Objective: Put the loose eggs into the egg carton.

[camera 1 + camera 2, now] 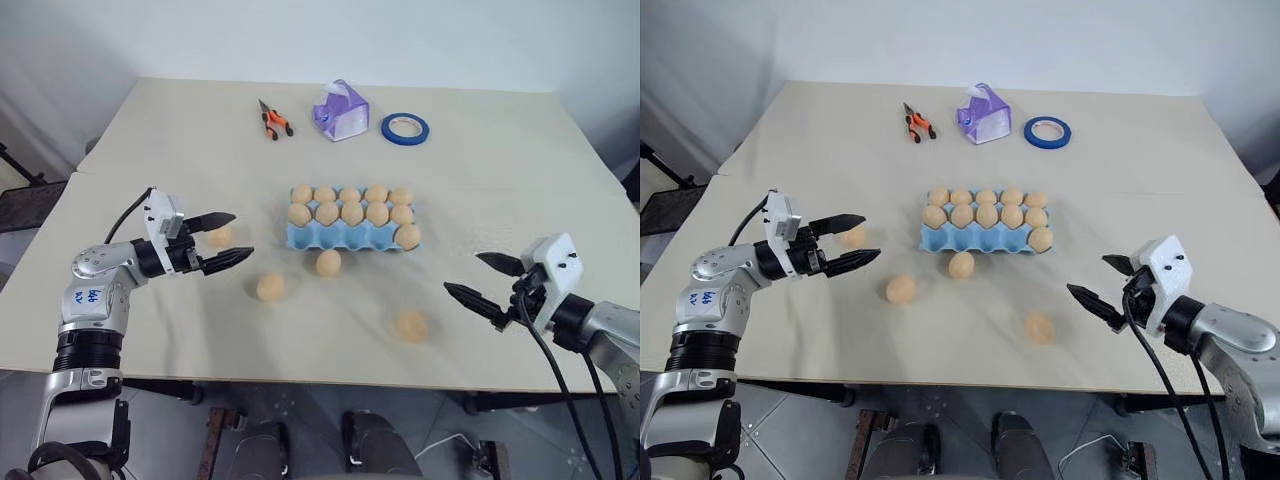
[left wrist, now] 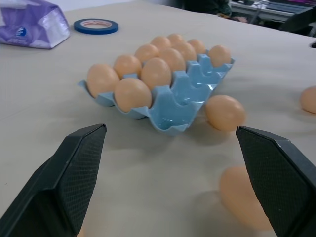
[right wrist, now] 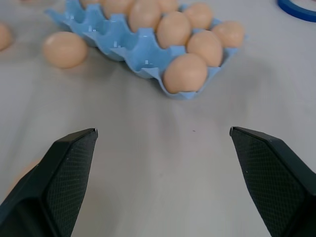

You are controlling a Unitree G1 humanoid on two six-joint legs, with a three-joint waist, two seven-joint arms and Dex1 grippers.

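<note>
Watching both end effectors, left point(image 1: 222, 239) and right point(image 1: 482, 279), hover spread and empty; I worry a nudged egg point(image 1: 270, 287) at the carton's point(image 1: 340, 238) 7 o'clock rolls off the worktop point(image 1: 480, 180).

Beige table point(image 1: 180, 150), egg carton point(image 1: 340, 238), loose eggs point(image 1: 270, 287)

Two silver-grey metal arms with ribbed black joint collars, each ending in a white housing and a gripper of two black tapered fingers: left gripper point(image 1: 225, 241), right gripper point(image 1: 484, 279). Finger pads point(image 2: 81, 170) finely cross-hatched, matt black. Blue handwritten marks on the left forearm shell point(image 1: 88, 296); thin black cable looped at the left wrist, thicker black cables point(image 1: 548, 362) hanging from the right wrist.
</note>
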